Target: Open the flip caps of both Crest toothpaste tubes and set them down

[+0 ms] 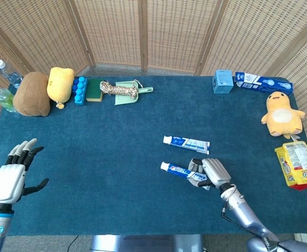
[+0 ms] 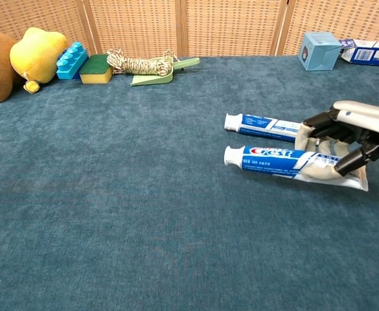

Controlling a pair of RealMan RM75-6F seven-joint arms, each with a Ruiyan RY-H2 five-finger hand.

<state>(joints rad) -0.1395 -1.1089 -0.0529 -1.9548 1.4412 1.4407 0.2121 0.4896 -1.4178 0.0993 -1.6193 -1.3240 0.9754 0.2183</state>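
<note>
A: Quick headcount of the table? I get two Crest toothpaste tubes, near tube (image 1: 180, 170) and far tube (image 1: 187, 143), right of center.

B: Same. Plus one toothpaste carton (image 1: 263, 82) and one light blue box (image 1: 223, 81) at the far right.

A: Plush toys: three. One brown (image 1: 31, 94) and one yellow (image 1: 60, 84) far left, one yellow duck-like one (image 1: 282, 113) on the right.

B: Two plastic bottles (image 1: 2, 92) at the far left edge. One blue block toy (image 1: 80, 90), one green sponge (image 1: 94, 90), one rope bundle (image 1: 118, 90), one green dustpan (image 1: 132, 94).

A: And one yellow snack pack (image 1: 298, 165) near right.
</note>
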